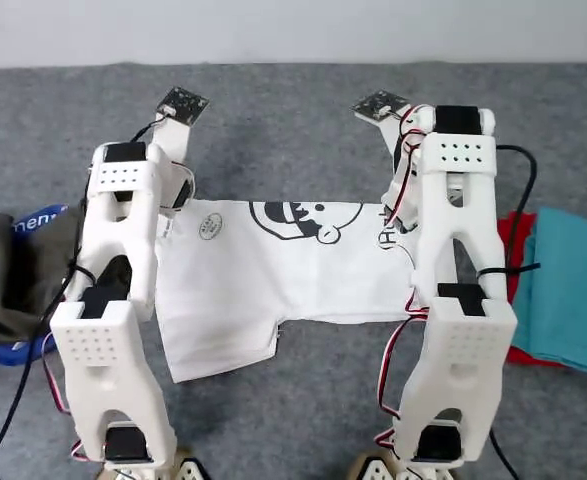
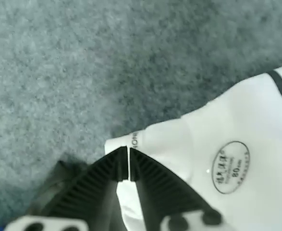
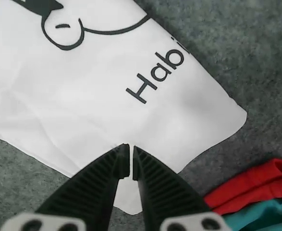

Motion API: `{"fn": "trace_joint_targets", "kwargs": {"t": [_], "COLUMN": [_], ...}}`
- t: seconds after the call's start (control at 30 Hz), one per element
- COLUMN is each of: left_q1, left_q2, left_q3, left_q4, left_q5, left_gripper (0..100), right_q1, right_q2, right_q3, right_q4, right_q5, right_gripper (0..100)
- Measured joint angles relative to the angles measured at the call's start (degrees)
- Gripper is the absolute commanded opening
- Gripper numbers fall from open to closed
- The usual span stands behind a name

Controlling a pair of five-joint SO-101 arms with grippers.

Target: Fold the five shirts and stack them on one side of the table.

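Claws: left claw (image 2: 128, 155) is clenched, tips meeting at a corner of the white shirt (image 2: 217, 144), right on its edge. A thin pale line shows between the jaws; cannot tell whether cloth is nipped. Right claw (image 3: 130, 153) is likewise clenched, tips over the shirt's other end close to its edge, with the same doubt about cloth.

Shirt lies flat mid-table (image 1: 293, 130) between the two arms, print up. One sleeve (image 1: 218, 350) sticks out toward the arm bases on the left arm's side. It looks part-folded: far edge straight, near edge stepped.

Outward: teal shirt (image 1: 573, 290) lies folded over red shirt (image 1: 518, 235) at the table's right side, near the right arm. That is the stack, I judge. Olive and blue pile (image 1: 13, 270) sits heaped at the left side, unfolded.

Step in hand, by my reckoning: take the two end corners for the next fold.
- Make sure each claw has cloth, every layer, before lifting.
- Raise both ends level and together so the shirt stays taut.
- Carry across in one sweep and lay edge on edge.
- Deal with the sleeve first, or it will poke out of the finished fold.

Risk: one claw slips off the thin edge and the fold goes skew.
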Motion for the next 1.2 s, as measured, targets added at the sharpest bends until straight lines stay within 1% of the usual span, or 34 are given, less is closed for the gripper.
{"fn": "trace_joint_targets", "kwargs": {"t": [0.17,0.27,0.4,0.5,0.6,0.7,0.8,0.9,1.0,1.2], "left_q1": [1.32,2.29,2.55,-0.79,-7.74,-16.44,-24.79,-31.38,-36.04,-41.05], "left_q2": [-0.18,-3.25,-11.16,-17.49,-22.59,-25.93,-27.25,-27.25,-27.25,-27.25], "left_q3": [-1.41,-1.41,-1.41,-1.41,-1.41,-1.41,-1.41,-1.41,-1.41,-1.41], "left_q4": [6.59,10.90,17.32,22.33,25.49,26.64,26.90,26.90,26.90,26.90], "left_q5": [-0.09,-0.09,-0.09,-0.09,-0.35,-0.79,-3.60,-5.45,-6.68,-7.21], "left_gripper": [1,1,1,1,1,1,1,1,1,1], "right_q1": [0.09,0.09,0.00,-0.88,-3.43,-8.97,-17.49,-27.08,-35.16,-48.09], "right_q2": [0.00,0.00,-0.26,-3.52,-9.85,-15.65,-18.73,-19.08,-19.08,-15.21], "right_q3": [0.00,0.00,0.00,2.37,7.82,16.18,25.23,28.75,29.10,29.36], "right_q4": [0.00,0.00,0.18,0.18,0.18,0.18,0.18,0.18,-1.85,-10.29], "right_q5": [0.00,-0.26,-4.57,-9.05,-10.11,-8.26,-8.09,-11.96,-14.77,-15.56], "right_gripper": [1.8,1.8,0.9,0.9,0.9,0.9,0.9,0.9,1.0,1.0]}}
